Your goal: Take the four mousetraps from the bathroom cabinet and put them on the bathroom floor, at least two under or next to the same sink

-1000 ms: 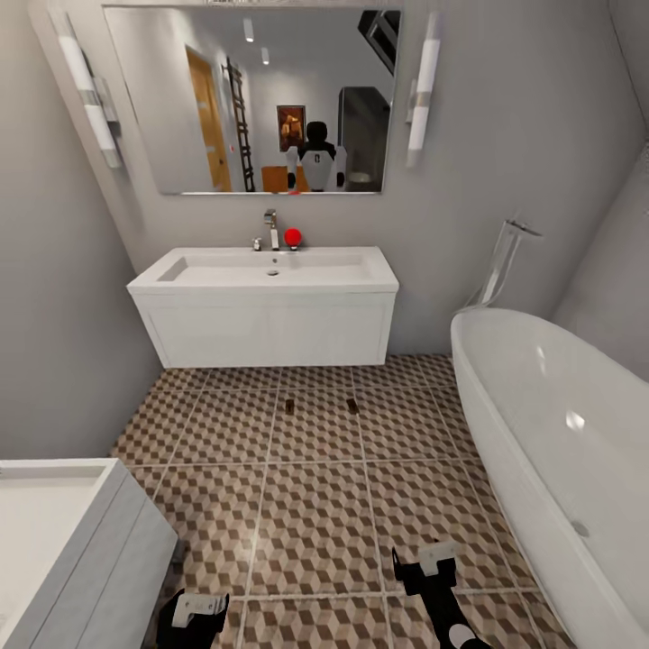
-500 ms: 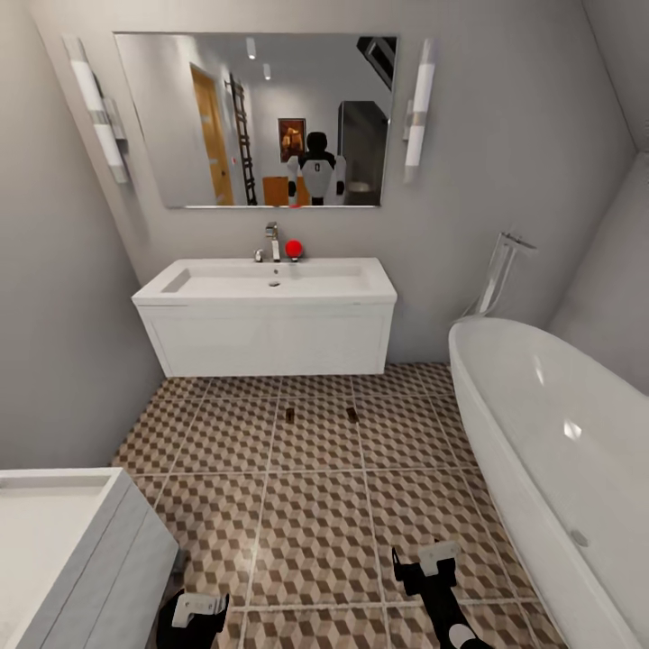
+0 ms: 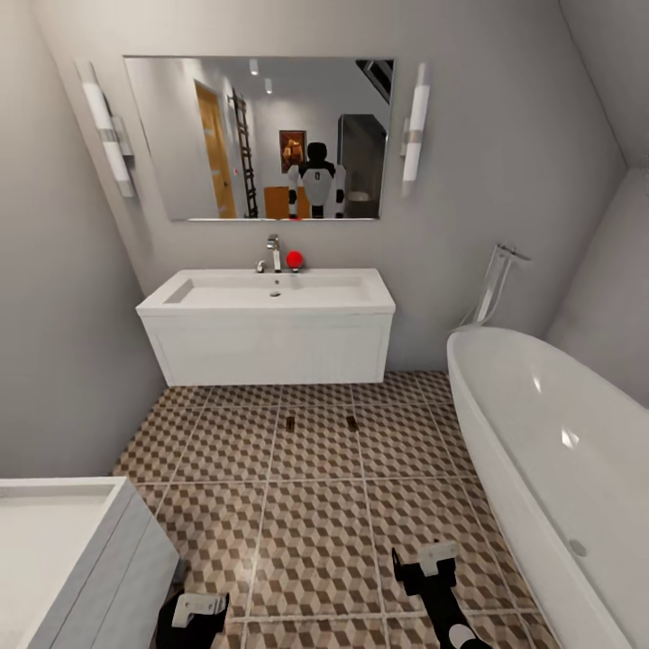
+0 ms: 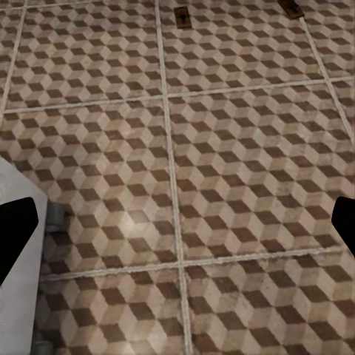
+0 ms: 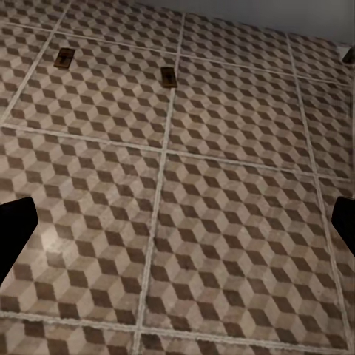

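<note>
Two mousetraps (image 3: 290, 423) (image 3: 351, 421) lie side by side on the cube-patterned bathroom floor (image 3: 315, 523), a short way in front of the white bathroom sink (image 3: 267, 292). They also show in the left wrist view (image 4: 183, 16) (image 4: 290, 7) and the right wrist view (image 5: 65, 57) (image 5: 168, 76). My left gripper (image 3: 194, 613) (image 4: 177, 229) and right gripper (image 3: 433, 563) (image 5: 177, 229) hang low over the tiles, well short of the traps. Both are open and hold nothing. In the mirror, an orange-brown piece of furniture (image 3: 275, 204) that may be the cabinet shows behind my reflection.
A white oval bathtub (image 3: 550, 451) runs along the right side. A white boxy fixture (image 3: 63, 550) stands at the near left, close beside my left arm. A red ball (image 3: 294, 260) sits by the chrome tap. Open tiles stretch between me and the sink.
The whole head view has slid downward in the picture, so the camera has moved. The mousetraps lie where they were and both grippers hold the same pose.
</note>
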Controlling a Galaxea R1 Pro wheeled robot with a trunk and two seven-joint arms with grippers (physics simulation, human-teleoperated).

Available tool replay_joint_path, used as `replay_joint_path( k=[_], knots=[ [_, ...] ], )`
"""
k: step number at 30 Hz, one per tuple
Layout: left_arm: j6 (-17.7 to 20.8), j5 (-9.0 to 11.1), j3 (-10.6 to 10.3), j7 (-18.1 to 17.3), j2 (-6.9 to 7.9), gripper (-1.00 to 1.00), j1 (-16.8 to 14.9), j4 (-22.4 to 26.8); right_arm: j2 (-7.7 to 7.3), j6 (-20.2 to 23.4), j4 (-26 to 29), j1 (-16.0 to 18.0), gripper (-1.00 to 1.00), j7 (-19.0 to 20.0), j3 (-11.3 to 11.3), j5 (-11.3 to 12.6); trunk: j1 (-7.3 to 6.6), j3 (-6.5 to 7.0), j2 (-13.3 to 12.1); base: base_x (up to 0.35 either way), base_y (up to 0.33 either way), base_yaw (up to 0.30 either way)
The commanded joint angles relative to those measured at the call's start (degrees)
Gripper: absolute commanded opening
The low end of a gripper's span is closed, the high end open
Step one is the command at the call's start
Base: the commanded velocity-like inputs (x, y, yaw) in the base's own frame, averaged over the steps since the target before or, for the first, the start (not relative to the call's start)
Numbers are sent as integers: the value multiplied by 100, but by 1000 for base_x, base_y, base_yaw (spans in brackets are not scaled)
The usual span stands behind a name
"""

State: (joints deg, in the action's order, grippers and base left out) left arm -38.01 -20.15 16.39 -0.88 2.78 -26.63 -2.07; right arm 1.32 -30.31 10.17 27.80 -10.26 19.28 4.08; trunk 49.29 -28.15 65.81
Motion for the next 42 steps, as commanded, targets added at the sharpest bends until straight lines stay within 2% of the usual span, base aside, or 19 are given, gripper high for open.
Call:
replay_joint_path(
  k=[1,42],
  knots=[
    [-31,-33,48,-10,4,100,-9,-22,0,-17,-7,4,100,-29,49,42,-22,23,-38,0,0,0],
    [-13,-33,48,-9,4,100,-9,-22,1,-19,-7,-2,100,-29,49,40,-923,1148,-1682,0,0,0]
  ],
)
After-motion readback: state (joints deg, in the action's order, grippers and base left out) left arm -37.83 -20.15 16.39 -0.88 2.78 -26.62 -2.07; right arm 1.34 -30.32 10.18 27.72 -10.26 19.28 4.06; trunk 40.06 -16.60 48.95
